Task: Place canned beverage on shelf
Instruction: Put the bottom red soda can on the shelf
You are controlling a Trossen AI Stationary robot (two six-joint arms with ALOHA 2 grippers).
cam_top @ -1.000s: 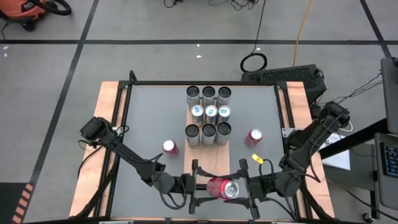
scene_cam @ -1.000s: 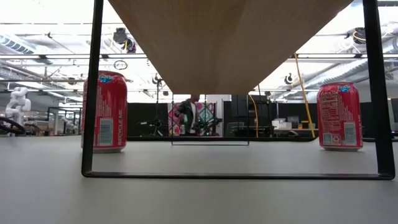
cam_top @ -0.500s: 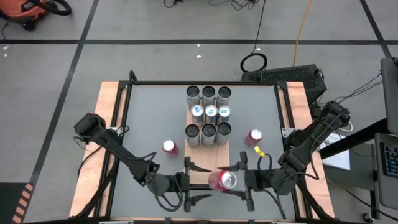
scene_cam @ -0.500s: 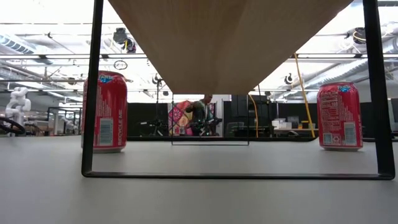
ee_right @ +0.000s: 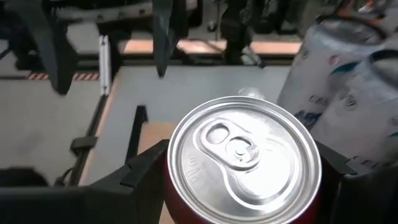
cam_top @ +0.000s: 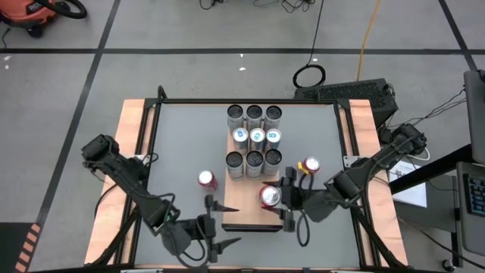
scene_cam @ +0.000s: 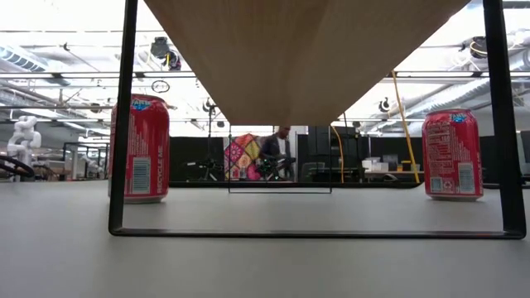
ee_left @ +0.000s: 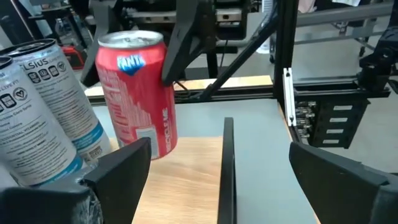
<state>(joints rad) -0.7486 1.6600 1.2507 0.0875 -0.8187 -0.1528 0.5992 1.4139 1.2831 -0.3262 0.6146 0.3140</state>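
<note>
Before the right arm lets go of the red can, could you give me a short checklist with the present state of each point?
1. Red can between the fingers of the right gripper: ok.
2. Can upright: ok, the left wrist view shows it standing.
3. Can above the shelf board: ok.
4. Can bottom resting on the board: cannot tell.
5. Gap to the silver cans: cannot tell, very near.
6. Left gripper open and apart from the can: ok.

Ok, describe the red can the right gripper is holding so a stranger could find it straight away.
Find the wooden shelf in the middle of the grey table, with silver cans in rows. The red can stands beside the nearest row, inside the right gripper. The other two red cans stand on the table, ungripped.
</note>
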